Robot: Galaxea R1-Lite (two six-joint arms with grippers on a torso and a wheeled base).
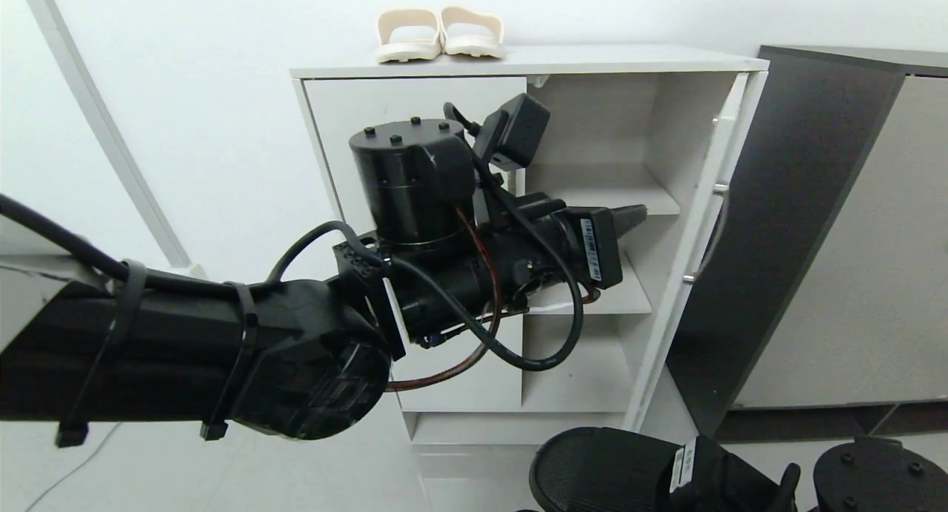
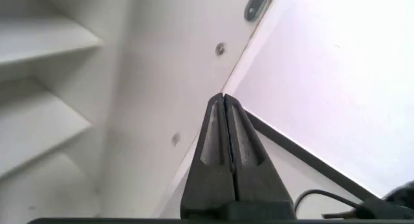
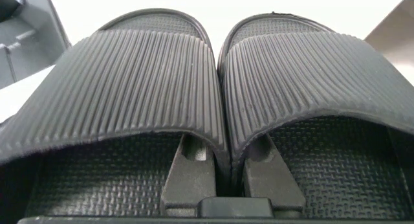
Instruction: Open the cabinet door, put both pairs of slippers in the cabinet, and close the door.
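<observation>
The cabinet (image 1: pixel 629 58) door (image 1: pixel 729 141) stands partly open, so the step in hand is, I judge, pushing it wider from its inner side. The right gripper (image 3: pixel 223 153) is clamped on the pair of black slippers (image 3: pixel 129 75), one finger under each strap, low before the cabinet's front edge. The beige slippers (image 1: pixel 441 34) lie on the cabinet top, near its rear edge. The left gripper (image 2: pixel 225 130) is pressed together, empty, inside the opening. Next, the left arm should clear out so the black pair can reach a shelf (image 1: pixel 622 297)
</observation>
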